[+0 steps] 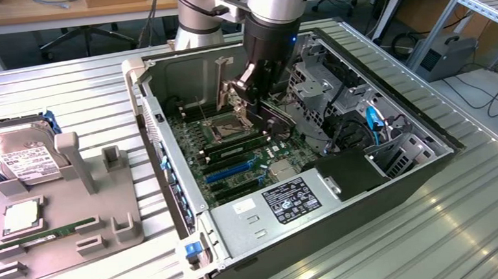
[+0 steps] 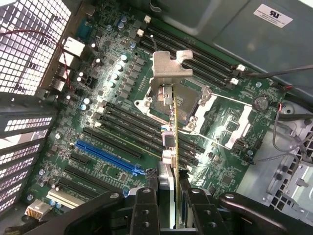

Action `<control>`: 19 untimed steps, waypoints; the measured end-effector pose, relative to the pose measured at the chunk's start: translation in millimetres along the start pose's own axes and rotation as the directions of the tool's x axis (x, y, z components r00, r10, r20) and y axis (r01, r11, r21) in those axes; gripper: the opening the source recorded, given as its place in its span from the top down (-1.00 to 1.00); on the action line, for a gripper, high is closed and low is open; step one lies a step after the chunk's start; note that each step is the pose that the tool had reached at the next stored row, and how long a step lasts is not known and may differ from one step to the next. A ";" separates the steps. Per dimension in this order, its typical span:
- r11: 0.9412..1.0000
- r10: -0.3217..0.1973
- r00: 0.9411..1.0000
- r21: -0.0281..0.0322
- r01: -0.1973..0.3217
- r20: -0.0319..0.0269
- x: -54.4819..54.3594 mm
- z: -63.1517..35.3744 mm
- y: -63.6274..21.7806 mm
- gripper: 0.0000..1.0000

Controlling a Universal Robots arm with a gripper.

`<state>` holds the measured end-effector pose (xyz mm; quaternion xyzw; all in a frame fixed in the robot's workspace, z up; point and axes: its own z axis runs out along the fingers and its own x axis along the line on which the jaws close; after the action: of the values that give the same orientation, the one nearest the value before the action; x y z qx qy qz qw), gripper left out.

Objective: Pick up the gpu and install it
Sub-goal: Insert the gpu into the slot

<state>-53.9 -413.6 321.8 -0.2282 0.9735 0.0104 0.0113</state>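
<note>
— Gripper point(image 2: 172, 195) first: what has it got?

— It is closed on the gpu point(image 2: 173, 132), pinching the card edge-on by one end, with the silvery bracket point(image 2: 168, 68) at the far end. Both hang inside the open case point(image 1: 143, 100), over the motherboard point(image 2: 122, 98) and near the CPU socket point(image 2: 188, 105).

— Walk me across from the exterior view's left.

— A grey holder point(image 1: 106, 219) sits outside the case with a hard drive point(image 1: 21, 160) and a memory stick point(image 1: 55, 230) on it (neither matters here). Next come the case wall and the row of expansion slots, one blue slot point(image 1: 229, 171) and the rest black. After that comes the arm. On the right, the drive cage point(image 1: 315, 83) and loose cables point(image 1: 374, 122) stand near it.

— How would you seat the card well?

— My judgement: in the wrist view the card's line seems to run across the slots rather than along them, so square it up first. It should be parallel to its slot, edge over the slot's whole length, bracket end toward the perforated wall point(image 2: 29, 49). Then press straight down and evenly — a tilted card would likely jam at one end. I cannot tell how high the card's edge hangs above the board, nor which slot it is meant for, so go slowly and mind the cables.
</note>
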 end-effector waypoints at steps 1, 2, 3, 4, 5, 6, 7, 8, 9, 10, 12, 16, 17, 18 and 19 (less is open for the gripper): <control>1.000 -0.004 1.000 0.000 0.004 0.000 0.0 0.0 0.0 0.46; 1.000 -0.007 1.000 0.000 0.007 0.000 0.0 0.0 0.0 0.46; 1.000 -0.011 1.000 0.000 0.011 0.000 0.0 0.0 0.0 0.46; 1.000 -0.016 1.000 0.000 0.016 0.000 0.0 0.0 0.0 0.46; 1.000 -0.022 1.000 -0.001 0.022 0.000 0.0 0.0 0.0 0.46; 1.000 -0.027 1.000 -0.001 0.027 0.000 0.0 0.0 0.0 0.46; 1.000 -0.030 1.000 -0.001 0.030 0.000 0.0 0.0 0.0 0.46; 0.999 -0.036 0.999 -0.001 0.036 0.000 0.0 0.1 0.0 0.46; 0.999 -0.045 0.999 -0.001 0.045 -0.001 0.0 0.0 0.0 0.46; 0.999 -0.050 0.999 -0.001 0.050 -0.001 0.0 0.1 0.0 0.46; 0.998 -0.057 0.998 -0.002 0.057 -0.001 0.0 0.1 0.0 0.46; 0.997 -0.073 0.997 -0.002 0.073 -0.001 0.0 0.1 0.0 0.46; 0.997 -0.076 0.997 -0.002 0.076 -0.001 0.0 0.1 0.0 0.46; 0.997 -0.080 0.997 -0.002 0.080 -0.001 0.0 0.1 0.0 0.46; 0.996 -0.084 0.996 -0.002 0.084 -0.001 0.0 0.1 0.0 0.46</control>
<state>-53.9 -413.6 321.7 -0.2688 0.9631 0.0109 0.0109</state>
